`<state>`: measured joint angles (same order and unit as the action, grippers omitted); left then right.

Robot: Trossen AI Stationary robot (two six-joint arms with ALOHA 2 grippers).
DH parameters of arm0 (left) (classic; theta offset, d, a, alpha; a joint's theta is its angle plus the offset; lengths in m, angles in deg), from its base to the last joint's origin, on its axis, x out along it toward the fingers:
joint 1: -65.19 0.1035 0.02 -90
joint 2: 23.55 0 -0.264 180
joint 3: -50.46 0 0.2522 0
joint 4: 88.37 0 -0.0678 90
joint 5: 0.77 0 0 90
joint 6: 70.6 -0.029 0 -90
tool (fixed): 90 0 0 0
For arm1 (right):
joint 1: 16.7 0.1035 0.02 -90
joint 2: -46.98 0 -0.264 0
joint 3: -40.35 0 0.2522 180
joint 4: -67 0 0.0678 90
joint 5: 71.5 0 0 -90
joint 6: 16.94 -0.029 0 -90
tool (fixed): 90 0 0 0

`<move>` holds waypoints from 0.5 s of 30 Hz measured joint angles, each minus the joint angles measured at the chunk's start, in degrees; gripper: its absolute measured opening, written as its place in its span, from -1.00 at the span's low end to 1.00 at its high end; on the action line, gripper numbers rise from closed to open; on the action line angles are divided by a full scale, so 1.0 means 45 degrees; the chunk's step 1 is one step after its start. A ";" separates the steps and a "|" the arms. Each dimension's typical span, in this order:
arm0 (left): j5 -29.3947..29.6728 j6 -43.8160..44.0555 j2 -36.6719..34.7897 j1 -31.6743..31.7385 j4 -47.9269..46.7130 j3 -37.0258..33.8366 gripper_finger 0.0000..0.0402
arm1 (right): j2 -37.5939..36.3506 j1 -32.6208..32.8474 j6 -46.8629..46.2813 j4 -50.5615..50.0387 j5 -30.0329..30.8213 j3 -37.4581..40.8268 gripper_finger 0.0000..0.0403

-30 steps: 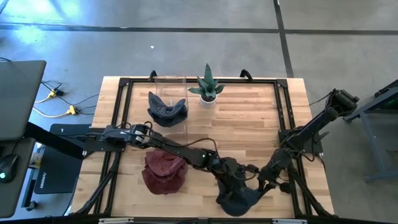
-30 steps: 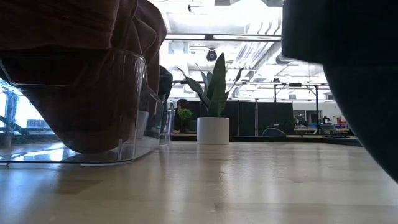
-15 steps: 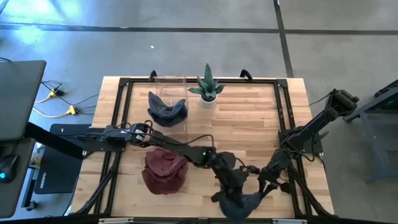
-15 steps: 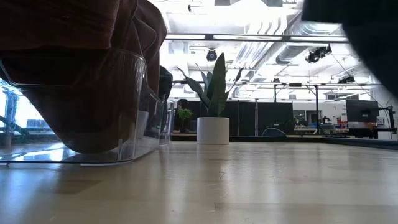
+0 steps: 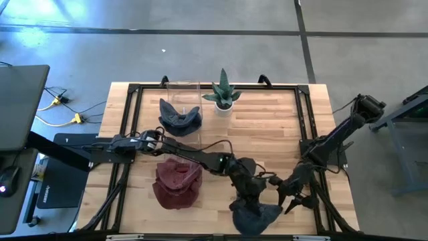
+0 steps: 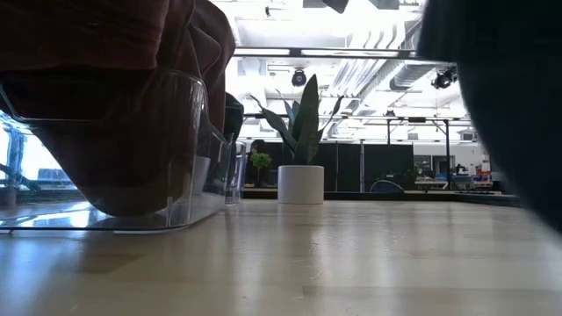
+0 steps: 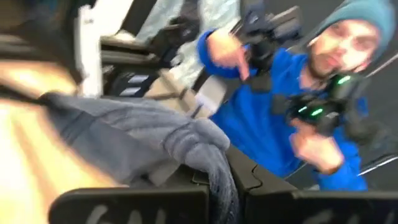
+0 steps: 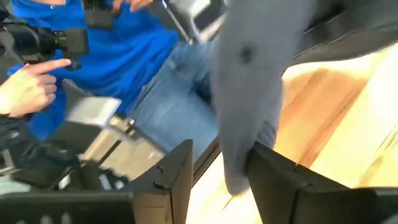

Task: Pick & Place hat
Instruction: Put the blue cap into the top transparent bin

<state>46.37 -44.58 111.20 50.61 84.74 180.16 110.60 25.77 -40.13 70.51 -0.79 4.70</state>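
— Hat point(image 5: 254, 215) is held in the air over the table's point(image 5: 267, 127) near edge; the left gripper point(image 5: 246, 201) is pinching its grey fabric, the right gripper point(image 5: 294, 197) is hanging spread beside it, holding nothing.

— Risk: one thin fold could be slipping out, dropping it off the edge toward the person in blue point(image 7: 292, 106).

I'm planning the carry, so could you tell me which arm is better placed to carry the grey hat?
Probably left: the left gripper is shut on the grey hat, with its brim bunched between the fingers. The right gripper sits beside it.
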 joint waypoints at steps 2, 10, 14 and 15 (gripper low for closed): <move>0.0134 -0.0497 -0.0331 0.0119 -0.0864 -0.0010 -0.99 | -0.0223 0.0466 -0.0619 -0.0505 0.0183 0.0000 -0.30; 0.1088 -0.3725 -0.2385 0.0986 -0.5075 0.0019 -1.00 | -0.1167 0.2835 -0.2021 -0.0440 0.3483 0.1160 -0.30; 0.1936 -0.4863 -0.3311 0.1809 -0.7004 -0.0005 -1.00 | -0.1437 0.3072 -0.2099 0.1091 0.5321 0.2287 -0.30; 0.2150 -0.5116 -0.3564 0.2072 -0.7336 0.0013 -1.00 | -0.1488 0.3067 -0.1884 0.1629 0.5728 0.2484 -0.30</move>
<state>56.05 -67.60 95.16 59.94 51.73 180.22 103.90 39.57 -48.61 77.84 24.99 15.88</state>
